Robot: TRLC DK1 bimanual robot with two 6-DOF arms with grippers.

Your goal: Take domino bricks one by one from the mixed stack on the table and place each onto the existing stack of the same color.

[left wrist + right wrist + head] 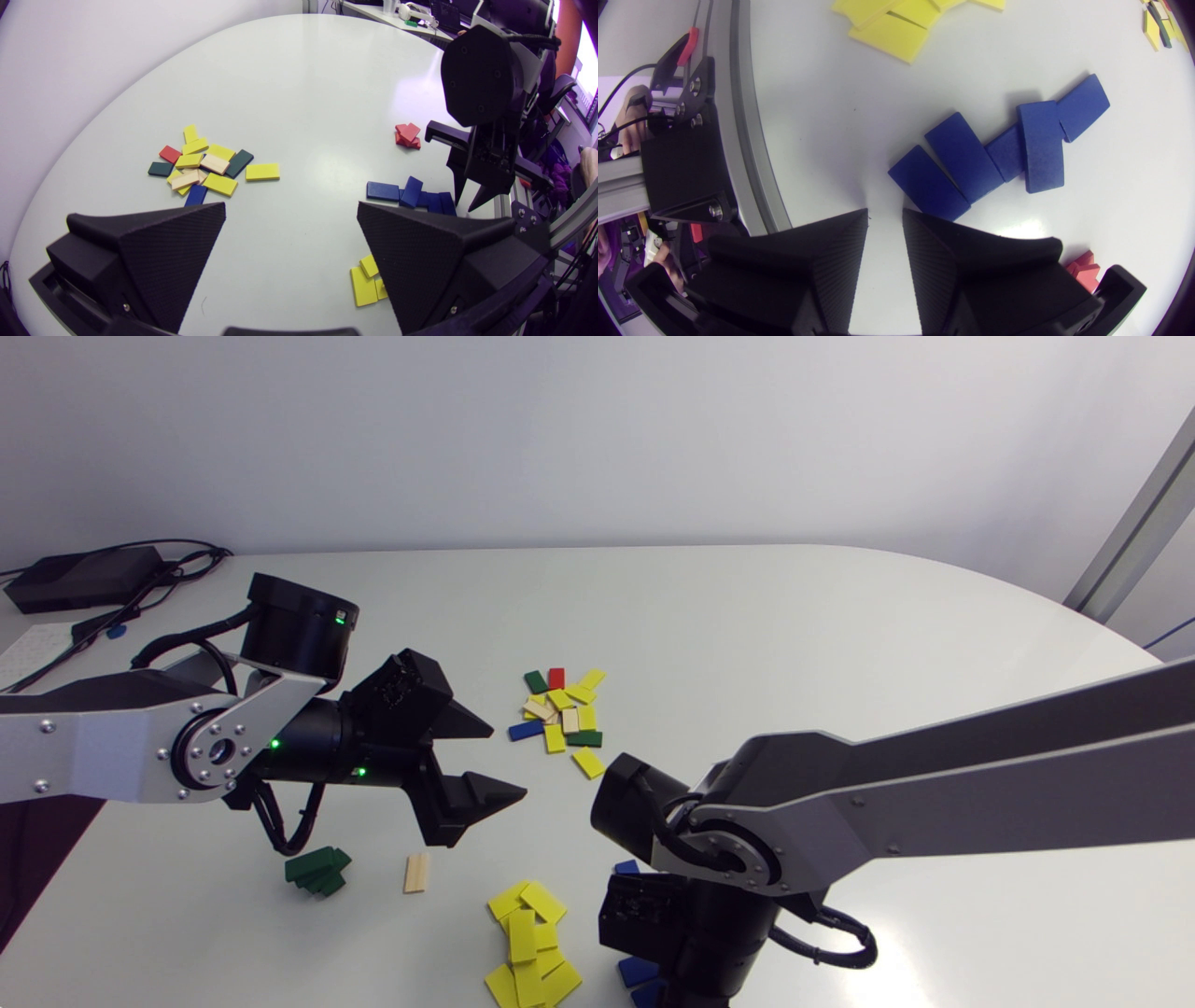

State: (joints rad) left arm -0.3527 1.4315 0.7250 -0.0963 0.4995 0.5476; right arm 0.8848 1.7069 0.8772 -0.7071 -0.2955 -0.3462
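Presently: left gripper (pixel 509 762) spread wide, empty | mixed stack (pixel 563 714) just ahead of its tips, nearer this arm (the outlying yellow brick (pixel 588 763) is closest, long axis running finger-to-finger; a wrist turn looks needed) | right gripper (pixel 885 212) narrowly parted, holding nothing, beside the blue stack (pixel 999 149) — farther from the pile.

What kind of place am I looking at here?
Probably a robotics lab: a left arm and right arm hang over a white table, with a mixed heap of bricks, a yellow pile and a blue pile.
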